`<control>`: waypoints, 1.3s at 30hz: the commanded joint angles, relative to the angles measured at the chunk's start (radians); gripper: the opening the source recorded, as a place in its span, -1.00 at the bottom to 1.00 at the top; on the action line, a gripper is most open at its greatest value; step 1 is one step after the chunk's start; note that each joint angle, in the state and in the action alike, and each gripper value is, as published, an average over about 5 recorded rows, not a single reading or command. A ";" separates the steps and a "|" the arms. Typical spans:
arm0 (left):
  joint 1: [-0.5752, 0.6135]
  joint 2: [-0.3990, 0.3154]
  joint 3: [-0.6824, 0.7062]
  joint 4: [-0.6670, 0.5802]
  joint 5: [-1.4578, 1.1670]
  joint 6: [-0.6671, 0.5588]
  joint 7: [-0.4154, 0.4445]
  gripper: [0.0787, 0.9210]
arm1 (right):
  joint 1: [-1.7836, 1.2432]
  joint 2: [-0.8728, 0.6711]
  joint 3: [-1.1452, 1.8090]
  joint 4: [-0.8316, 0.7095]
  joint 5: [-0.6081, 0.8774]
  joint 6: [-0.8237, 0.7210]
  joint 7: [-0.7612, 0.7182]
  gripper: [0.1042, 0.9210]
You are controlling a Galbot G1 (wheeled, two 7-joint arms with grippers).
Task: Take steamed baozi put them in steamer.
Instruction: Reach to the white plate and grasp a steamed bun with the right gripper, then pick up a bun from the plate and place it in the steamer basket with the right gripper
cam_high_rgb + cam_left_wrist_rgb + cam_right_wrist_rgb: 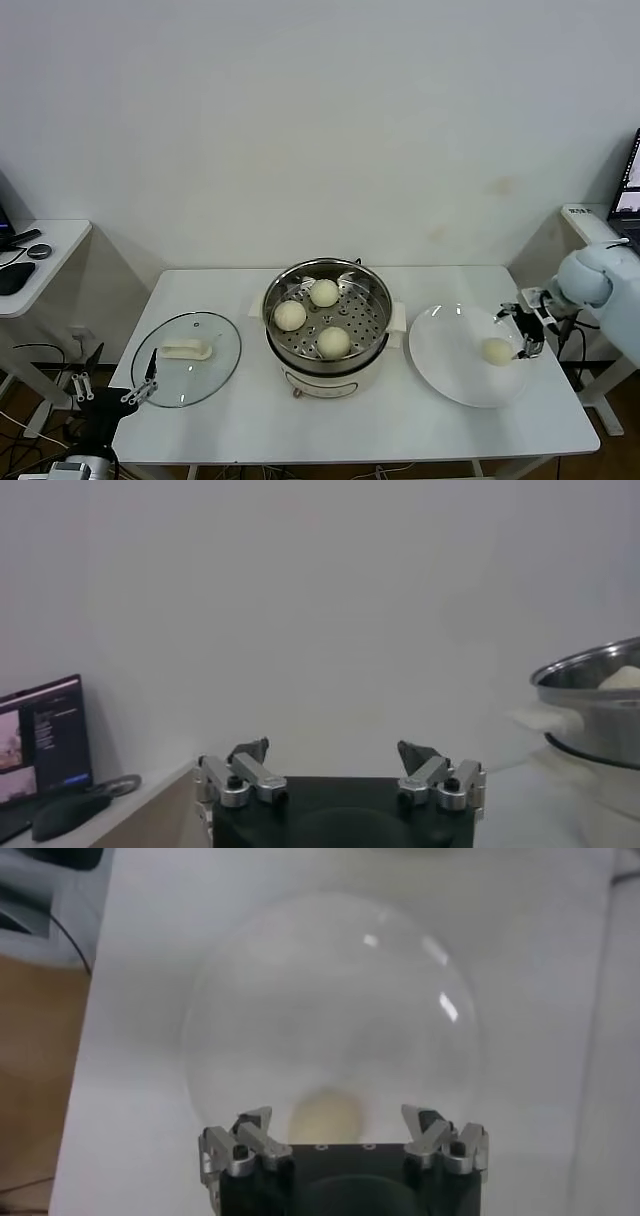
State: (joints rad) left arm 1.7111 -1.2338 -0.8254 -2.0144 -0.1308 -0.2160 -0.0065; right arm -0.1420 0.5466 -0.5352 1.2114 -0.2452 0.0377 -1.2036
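Note:
The steel steamer (372, 285) stands mid-table and holds three cream-white baozi (324, 292), (290, 315), (334, 342) on its perforated tray. A fourth baozi (497, 351) lies on the white plate (450, 365) at the right. My right gripper (528, 330) is open just right of and above that baozi, not touching it. In the right wrist view the baozi (327, 1116) shows between the open fingers (251, 1126) over the plate (330, 998). My left gripper (112, 385) is open and empty, parked high off the table's left front corner. The steamer's rim (590, 670) shows in the left wrist view.
A round glass lid (205, 375) with a cream handle (187, 350) lies on the table left of the steamer. A side desk with a mouse stands at far left (40, 250). Another desk with a laptop is at far right (600, 215).

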 commanded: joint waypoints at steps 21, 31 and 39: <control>-0.011 0.003 0.001 0.006 0.009 0.002 -0.002 0.77 | -0.110 0.162 0.123 -0.210 -0.170 -0.020 0.068 0.51; -0.007 -0.001 0.002 -0.002 0.008 0.002 -0.002 0.77 | -0.105 0.146 0.107 -0.179 -0.142 -0.039 0.044 -0.07; -0.006 0.002 -0.005 -0.006 0.007 0.003 -0.002 0.77 | 0.012 0.069 0.007 -0.070 -0.043 -0.066 0.018 -0.26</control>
State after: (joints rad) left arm 1.7053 -1.2326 -0.8289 -2.0195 -0.1234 -0.2140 -0.0088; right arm -0.2065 0.6614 -0.4608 1.0730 -0.3525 -0.0104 -1.1682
